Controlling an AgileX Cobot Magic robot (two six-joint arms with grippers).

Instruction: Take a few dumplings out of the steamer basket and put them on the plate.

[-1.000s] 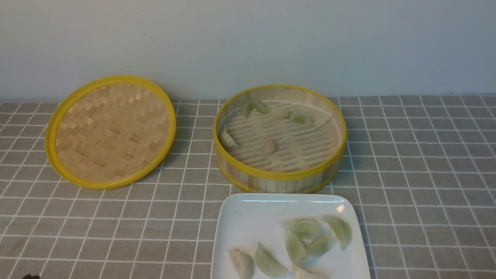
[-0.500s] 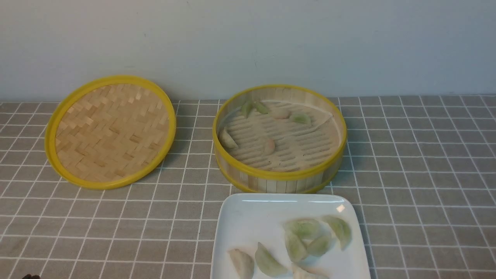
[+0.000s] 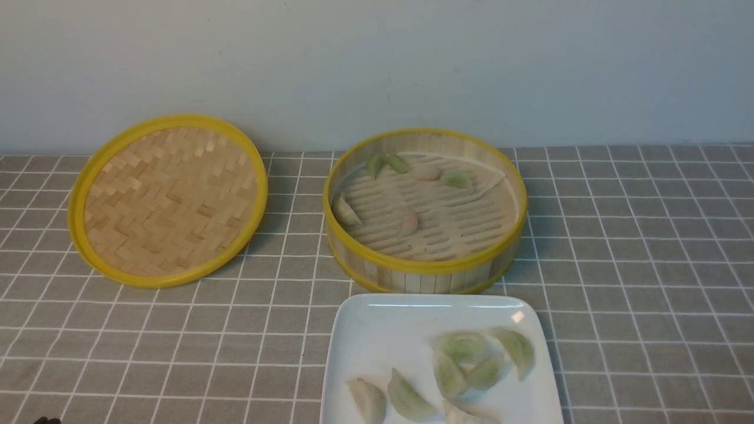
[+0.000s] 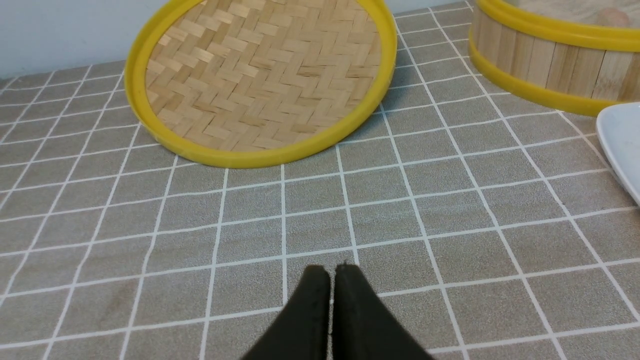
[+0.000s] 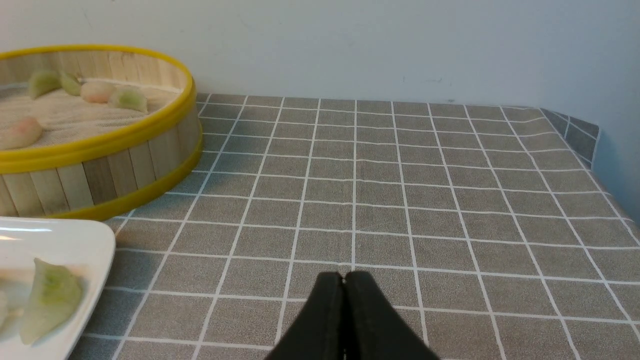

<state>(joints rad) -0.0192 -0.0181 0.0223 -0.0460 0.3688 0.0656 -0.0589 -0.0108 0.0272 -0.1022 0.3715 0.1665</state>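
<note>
change: nothing is moving between frames, so I'm reading the task as finished
tools: I'm keeping left tool [image 4: 331, 272] and right tool [image 5: 344, 277] closed, empty, over desk [image 3: 636, 265]
dumplings [image 3: 459, 368]: several are sitting on plate [image 3: 377, 330], few in basket [image 3: 424, 268]

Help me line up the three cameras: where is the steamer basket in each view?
Front: steamer basket centre, behind the plate.
Left wrist: only its wall, upper right corner, cut off.
Right wrist: upper left, dumplings inside.
Shared landmark: the plate, a corner showing in both wrist views.
</note>
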